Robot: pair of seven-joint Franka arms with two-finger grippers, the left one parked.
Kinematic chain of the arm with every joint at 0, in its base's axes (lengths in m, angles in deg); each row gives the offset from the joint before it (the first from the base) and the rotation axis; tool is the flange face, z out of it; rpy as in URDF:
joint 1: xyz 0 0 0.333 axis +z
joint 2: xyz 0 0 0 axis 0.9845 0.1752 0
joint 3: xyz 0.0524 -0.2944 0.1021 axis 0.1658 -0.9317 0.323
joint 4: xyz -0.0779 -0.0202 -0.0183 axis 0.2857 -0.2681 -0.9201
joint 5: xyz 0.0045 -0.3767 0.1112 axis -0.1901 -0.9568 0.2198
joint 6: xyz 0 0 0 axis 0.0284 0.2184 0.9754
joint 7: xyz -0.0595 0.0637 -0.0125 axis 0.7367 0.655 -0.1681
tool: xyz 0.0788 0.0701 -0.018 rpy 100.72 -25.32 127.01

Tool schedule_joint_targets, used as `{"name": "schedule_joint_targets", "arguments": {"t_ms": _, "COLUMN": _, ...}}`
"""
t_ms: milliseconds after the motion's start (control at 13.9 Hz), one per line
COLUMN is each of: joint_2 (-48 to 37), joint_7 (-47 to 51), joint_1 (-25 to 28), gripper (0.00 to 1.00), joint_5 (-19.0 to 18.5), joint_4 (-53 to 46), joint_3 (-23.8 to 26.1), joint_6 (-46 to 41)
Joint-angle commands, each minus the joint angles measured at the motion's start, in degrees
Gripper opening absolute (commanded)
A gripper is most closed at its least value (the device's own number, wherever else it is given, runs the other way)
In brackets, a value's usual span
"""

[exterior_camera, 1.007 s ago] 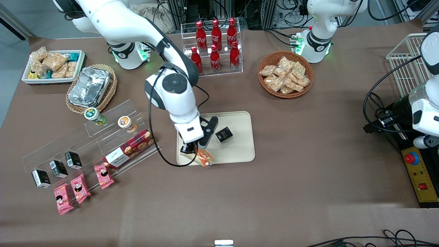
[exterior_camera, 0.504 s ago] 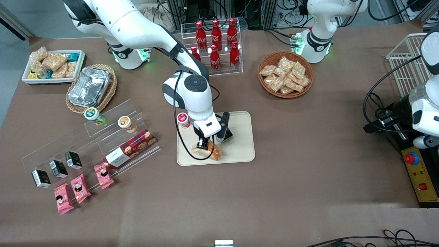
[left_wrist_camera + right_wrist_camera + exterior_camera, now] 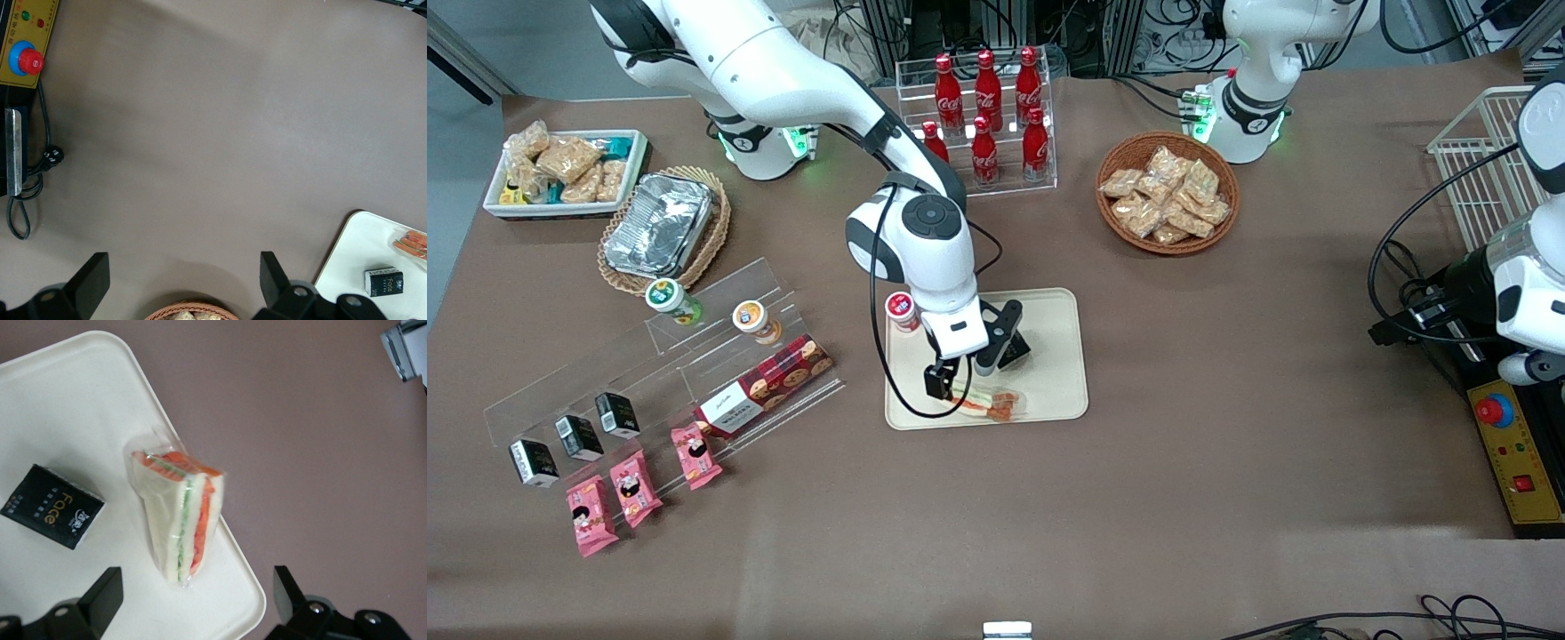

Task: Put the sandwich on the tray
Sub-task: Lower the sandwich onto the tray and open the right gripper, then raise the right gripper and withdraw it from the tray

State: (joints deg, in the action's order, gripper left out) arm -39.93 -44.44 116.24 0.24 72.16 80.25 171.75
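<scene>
Now the sandwich [image 3: 179, 517] lies flat on the tray [image 3: 1063, 391], at its rim nearest the front camera, with a black box [image 3: 1016, 351] beside it. Above it, the gripper [image 3: 953, 380] hovers spread wide, holding nothing. A red-capped cup [image 3: 901, 311] stands at the tray's edge.

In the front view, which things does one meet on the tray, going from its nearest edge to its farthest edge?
sandwich → gripper, open above the tray → black box → red-capped cup

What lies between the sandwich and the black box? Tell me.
Only bare tray, as the right wrist view shows. The sandwich and box lie apart on it; the open pincer hovers above the sandwich.
</scene>
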Motion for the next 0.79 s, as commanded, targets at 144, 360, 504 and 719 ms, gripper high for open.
{"name": "schedule_joint_targets", "arguments": {"t_ms": 144, "joint_2": -6.4, "joint_7": 5.8, "joint_1": -1.2, "gripper": 1.00, "joint_5": -0.7, "joint_4": 0.7, "joint_3": -1.2, "joint_6": -5.5}}
{"name": "schedule_joint_targets", "arguments": {"t_ms": 360, "joint_2": -9.9, "joint_7": 18.5, "joint_1": -2.1, "gripper": 1.00, "joint_5": -0.6, "joint_4": -0.2, "joint_3": -1.2, "joint_6": -12.7}}
{"name": "schedule_joint_targets", "arguments": {"t_ms": 504, "joint_2": -12.1, "joint_7": 20.2, "joint_1": -5.6, "gripper": 1.00, "joint_5": 5.5, "joint_4": -0.5, "joint_3": -0.9, "joint_6": -14.7}}
{"name": "schedule_joint_targets", "arguments": {"t_ms": 719, "joint_2": -16.1, "joint_7": 20.5, "joint_1": -12.8, "gripper": 1.00, "joint_5": 15.2, "joint_4": -0.6, "joint_3": -1.0, "joint_6": -19.4}}
